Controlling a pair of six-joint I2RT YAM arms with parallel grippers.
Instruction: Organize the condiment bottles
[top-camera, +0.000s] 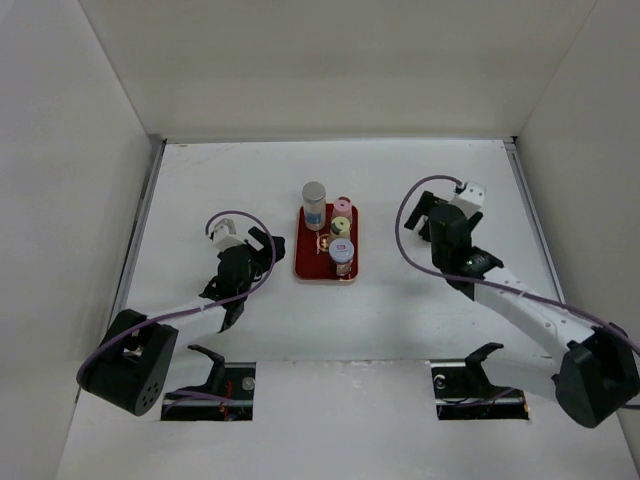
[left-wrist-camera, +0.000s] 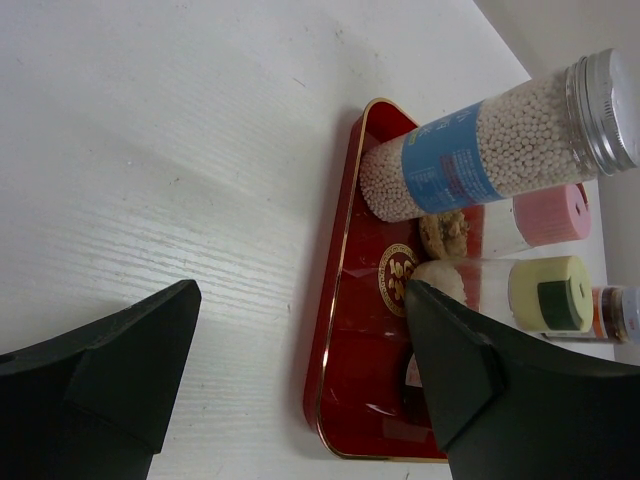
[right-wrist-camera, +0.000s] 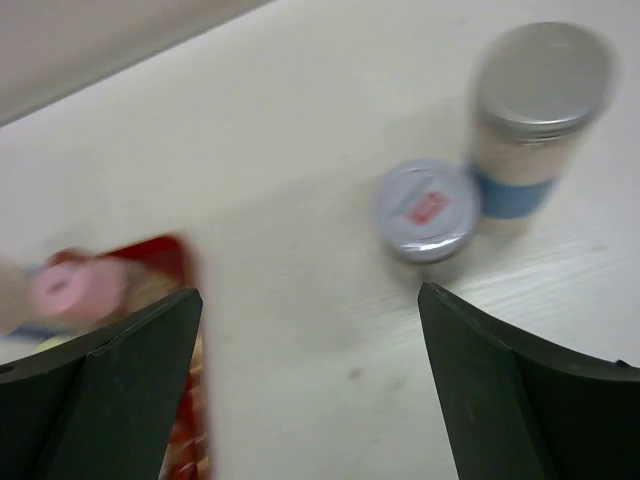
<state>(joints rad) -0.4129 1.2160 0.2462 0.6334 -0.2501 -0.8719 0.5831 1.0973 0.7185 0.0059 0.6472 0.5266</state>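
the red tray (top-camera: 308, 265) lies mid-surface (top-camera: 400, 320); on it stand a tall bottle (top-camera: 314, 205) with a grey cap and blue label, a pink-capped bottle (top-camera: 344, 207), a yellow-green shaker (top-camera: 340, 226) and a silver-lidded jar (top-camera: 342, 252), close together; the left claw (left-wrist-camera: 300, 300) sits low just left of the tray, released, only bare surface and the tray's rim between its fingers; the right claw (right-wrist-camera: 310, 295) is off to the tray's right, spread wide and empty; its wrist view, blurred, shows a second tall bottle (right-wrist-camera: 530, 120) and a second jar (right-wrist-camera: 427, 210) side by side on the bare surface, apart from the tray
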